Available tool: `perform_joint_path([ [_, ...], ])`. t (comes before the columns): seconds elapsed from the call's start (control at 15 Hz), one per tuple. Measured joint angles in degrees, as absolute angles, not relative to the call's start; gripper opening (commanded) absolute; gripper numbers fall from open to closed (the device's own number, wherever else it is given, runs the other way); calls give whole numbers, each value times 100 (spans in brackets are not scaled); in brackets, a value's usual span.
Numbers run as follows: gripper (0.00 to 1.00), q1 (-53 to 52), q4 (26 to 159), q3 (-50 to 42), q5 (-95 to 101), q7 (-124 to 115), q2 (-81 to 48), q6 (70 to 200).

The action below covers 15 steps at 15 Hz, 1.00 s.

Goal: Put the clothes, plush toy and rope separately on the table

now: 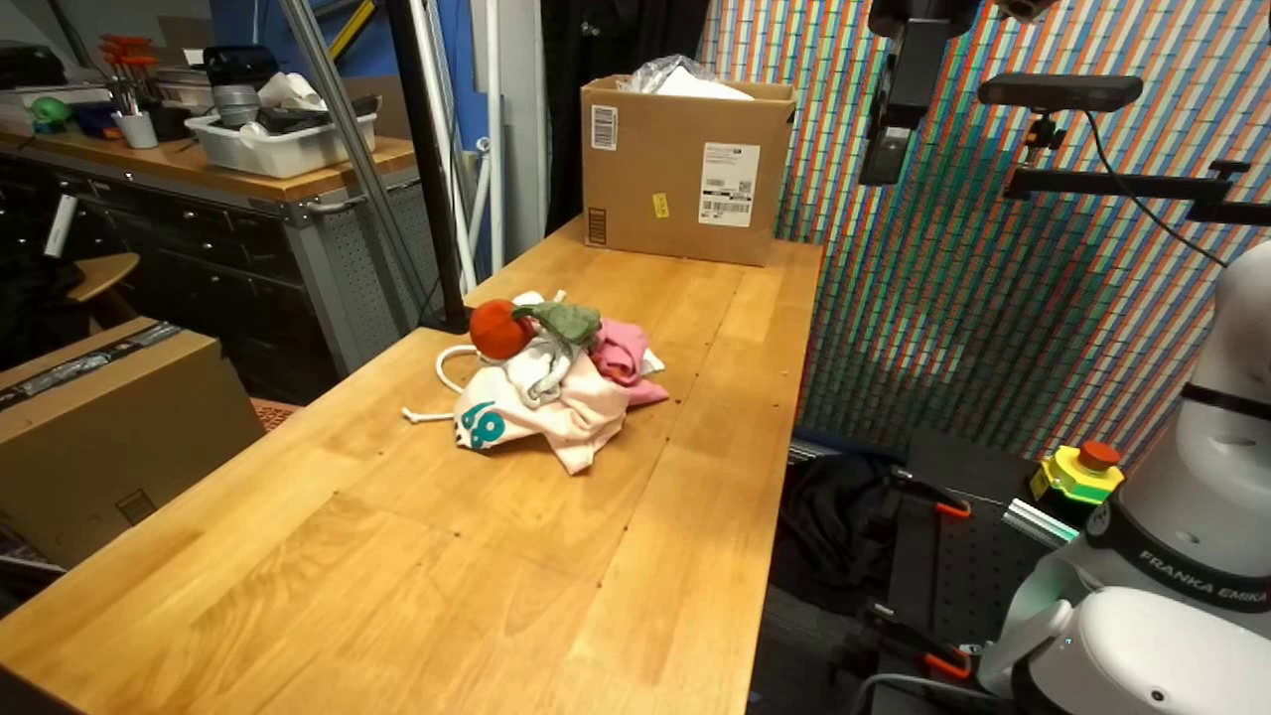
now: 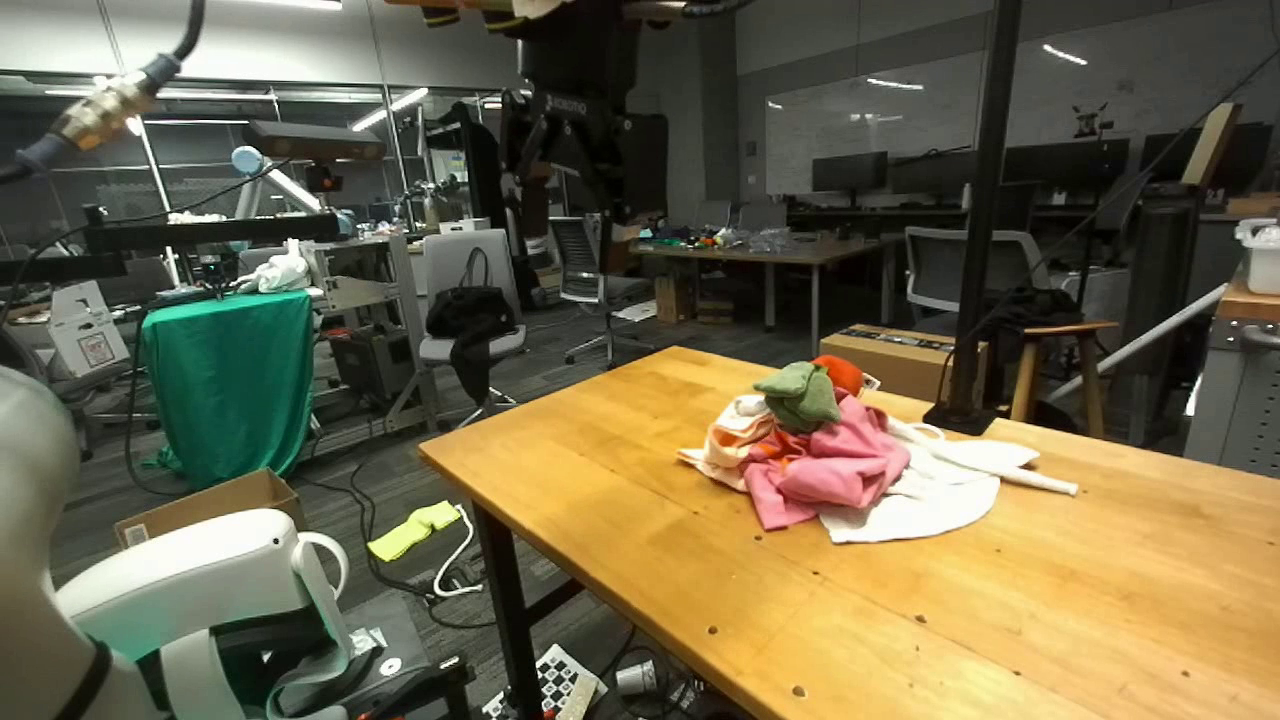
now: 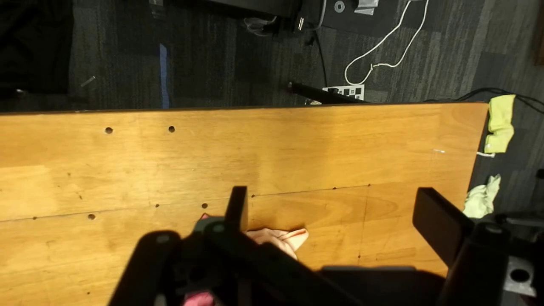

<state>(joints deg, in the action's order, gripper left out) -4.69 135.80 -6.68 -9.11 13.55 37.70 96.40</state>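
In an exterior view, the white cord (image 1: 429, 417), leftmost on the surface (image 1: 427, 586), could drag the red-and-green plush (image 1: 544, 318) if tangled beneath. Rightward, the touching pale cloth (image 1: 591, 397) and pink garment (image 1: 621, 353) could lift together, should the claw (image 1: 883, 171), high up, empty and spread wide, pinch both.

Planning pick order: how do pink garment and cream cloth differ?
In an exterior view, the cream cloth shows more surface than the pink garment. The cream cloth is pale; the pink garment darker. The cream cloth bears teal print; the pink garment shows none. Both lie crumpled, heaped together on the table.
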Motion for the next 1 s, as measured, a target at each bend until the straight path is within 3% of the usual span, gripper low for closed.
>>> perform_joint_path([
  [1.0, 100, -524, 10697, -135, -640, 2165, 589, 10583],
])
